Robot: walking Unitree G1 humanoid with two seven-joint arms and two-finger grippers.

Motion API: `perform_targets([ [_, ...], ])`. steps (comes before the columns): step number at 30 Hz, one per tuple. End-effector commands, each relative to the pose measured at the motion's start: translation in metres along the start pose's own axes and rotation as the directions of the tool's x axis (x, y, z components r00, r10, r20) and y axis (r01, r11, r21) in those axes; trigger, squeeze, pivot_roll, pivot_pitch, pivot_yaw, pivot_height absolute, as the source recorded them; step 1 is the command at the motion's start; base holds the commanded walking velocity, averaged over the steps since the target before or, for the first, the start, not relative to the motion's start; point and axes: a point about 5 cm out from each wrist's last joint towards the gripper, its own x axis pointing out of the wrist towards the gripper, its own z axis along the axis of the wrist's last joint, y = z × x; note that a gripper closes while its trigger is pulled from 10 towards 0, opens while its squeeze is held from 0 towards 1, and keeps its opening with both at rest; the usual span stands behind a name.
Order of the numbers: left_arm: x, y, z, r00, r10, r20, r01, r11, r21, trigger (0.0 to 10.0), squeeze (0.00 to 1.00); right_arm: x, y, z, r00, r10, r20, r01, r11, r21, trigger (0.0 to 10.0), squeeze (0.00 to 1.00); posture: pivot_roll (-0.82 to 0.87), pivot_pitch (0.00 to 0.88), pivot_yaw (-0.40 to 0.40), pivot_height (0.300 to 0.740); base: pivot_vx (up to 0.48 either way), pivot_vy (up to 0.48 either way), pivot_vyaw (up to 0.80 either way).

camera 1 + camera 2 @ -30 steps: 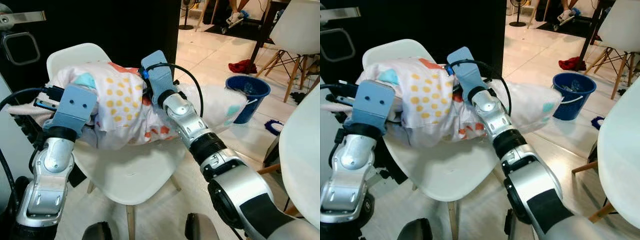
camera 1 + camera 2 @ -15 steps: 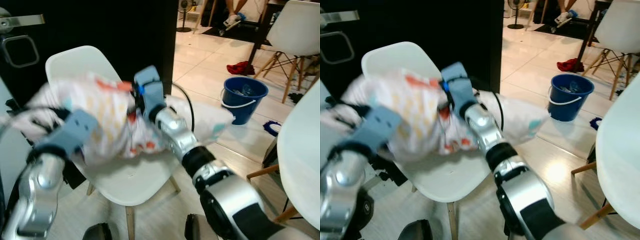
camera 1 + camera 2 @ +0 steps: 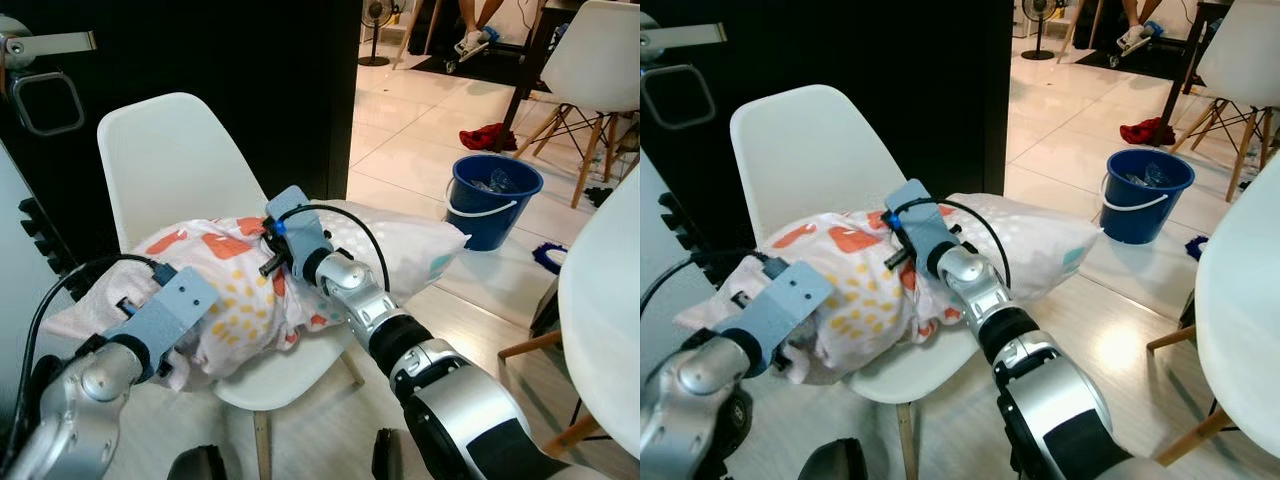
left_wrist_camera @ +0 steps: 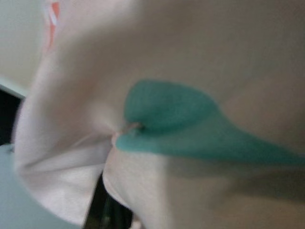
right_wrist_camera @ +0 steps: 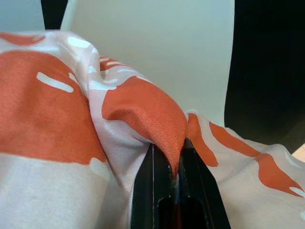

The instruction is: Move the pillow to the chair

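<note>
- The soft white pillow printed with orange shapes, yellow dots and teal patches [image 3: 250, 285] lies across the seat of the white moulded plastic chair with wooden legs [image 3: 165, 165], one end hanging past the seat edge on the robot's right.
- The right end effector [image 5: 175, 157] has its two black fingers [image 5: 147, 186] pinched nearly together on a raised fold of the orange-patterned fabric (the chair's white backrest stands just beyond that fold).
- The left end effector [image 3: 790, 345] is pressed into the pillow's near left corner; its fingers are buried in the cloth, so I cannot tell how far they are spread. Its wrist view is blurred, showing white fabric with a teal patch close up.
- Well off to the right of the right end effector, a blue plastic bucket with a white handle [image 3: 493, 198] stands on the glossy pale tiled floor [image 3: 400, 140].
- Beyond the bucket lies a crumpled red cloth [image 3: 485, 135].
</note>
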Motion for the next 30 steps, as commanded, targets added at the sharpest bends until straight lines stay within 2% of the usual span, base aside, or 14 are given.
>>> perform_targets([
  [1, -0.017, -0.005, 0.011, 0.961, -0.274, 0.02, 0.274, 0.962, 0.017, 10.0, 1.0, 0.001, 0.008, -0.009, 0.997, 0.035, -0.066, -0.037, 0.999, -0.026, 0.0, 0.0, 0.1, 0.011, -0.011, 0.509, 0.0, 0.0, 0.0],
  [3, -0.017, -0.005, 0.011, 0.961, -0.274, 0.02, 0.274, 0.962, 0.017, 10.0, 1.0, 0.001, 0.008, -0.009, 0.997, 0.035, -0.066, -0.037, 0.999, -0.026, 0.0, 0.0, 0.1, 0.011, -0.011, 0.509, 0.0, 0.0, 0.0],
  [6, -0.035, -0.006, 0.018, 0.895, -0.444, 0.046, 0.443, 0.896, 0.031, 10.0, 1.0, -0.001, 0.01, -0.018, 0.992, 0.047, -0.119, -0.054, 0.997, -0.055, 0.0, 0.0, 0.1, 0.008, -0.007, 0.509, 0.0, 0.0, 0.0],
  [7, -0.061, -0.012, 0.024, 0.778, -0.621, 0.098, 0.614, 0.784, 0.097, 10.0, 1.0, -0.004, 0.012, -0.029, 0.98, 0.061, -0.192, -0.078, 0.994, -0.082, 0.0, 0.0, 0.1, 0.009, 0.0, 0.509, 0.0, 0.0, 0.0],
  [9, -0.069, -0.014, 0.027, 0.733, -0.673, 0.104, 0.661, 0.74, 0.126, 10.0, 1.0, -0.005, 0.012, -0.032, 0.975, 0.062, -0.212, -0.082, 0.993, -0.087, 0.0, 0.0, 0.1, 0.009, 0.0, 0.509, 0.0, 0.0, 0.0],
  [15, -0.079, -0.009, 0.028, 0.707, -0.703, 0.073, 0.684, 0.706, 0.183, 10.0, 1.0, -0.006, 0.012, -0.037, 0.97, 0.072, -0.234, -0.093, 0.992, -0.08, 0.0, 0.0, 0.1, 0.01, -0.004, 0.509, 0.0, 0.0, 0.0],
  [19, -0.08, 0.003, 0.025, 0.727, -0.686, 0.044, 0.669, 0.721, 0.181, 10.0, 1.0, -0.007, 0.013, -0.038, 0.968, 0.08, -0.239, -0.101, 0.992, -0.078, 0.0, 0.0, 0.1, 0.011, -0.005, 0.509, 0.0, 0.0, 0.0],
  [21, -0.076, 0.012, 0.027, 0.766, -0.64, 0.052, 0.624, 0.762, 0.173, 10.0, 1.0, -0.007, 0.014, -0.038, 0.967, 0.088, -0.239, -0.108, 0.991, -0.074, 0.0, 0.0, 0.1, 0.012, -0.006, 0.509, 0.0, 0.0, 0.0],
  [23, -0.056, 0.042, 0.038, 0.89, -0.43, 0.153, 0.429, 0.903, 0.041, 10.0, 1.0, -0.006, 0.022, -0.037, 0.962, 0.148, -0.231, -0.165, 0.985, -0.057, 0.0, 0.0, 0.1, 0.013, -0.002, 0.509, 0.0, 0.0, 0.0],
  [25, -0.048, 0.053, 0.042, 0.921, -0.339, 0.193, 0.353, 0.935, -0.042, 10.0, 1.0, -0.005, 0.026, -0.037, 0.957, 0.177, -0.229, -0.193, 0.98, -0.051, 0.0, 0.0, 0.1, 0.012, -0.002, 0.509, 0.0, 0.0, 0.0],
  [26, -0.036, 0.067, 0.046, 0.958, -0.187, 0.216, 0.225, 0.96, -0.168, 10.0, 1.0, -0.006, 0.031, -0.039, 0.949, 0.208, -0.236, -0.224, 0.974, -0.042, 1.3, 0.0, 0.1, 0.012, -0.002, 0.509, 0.0, 0.0, 0.0],
  [28, -0.032, 0.072, 0.046, 0.97, -0.125, 0.21, 0.168, 0.964, -0.204, 10.0, 1.0, -0.006, 0.032, -0.04, 0.946, 0.214, -0.243, -0.23, 0.972, -0.038, 1.3, 0.0, 0.1, 0.012, -0.002, 0.509, 0.0, 0.0, 0.0],
  [29, -0.03, 0.075, 0.046, 0.975, -0.084, 0.204, 0.131, 0.965, -0.227, 10.0, 0.88, -0.006, 0.032, -0.041, 0.944, 0.219, -0.247, -0.234, 0.972, -0.035, 10.0, 0.2, 0.1, 0.012, -0.002, 0.509, 0.0, 0.0, 0.0],
  [30, -0.03, 0.075, 0.046, 0.975, -0.084, 0.204, 0.131, 0.965, -0.227, 10.0, 0.88, -0.006, 0.032, -0.041, 0.944, 0.219, -0.247, -0.234, 0.972, -0.035, 10.0, 0.2, 0.1, 0.012, -0.002, 0.509, 0.0, 0.0, 0.0],
])
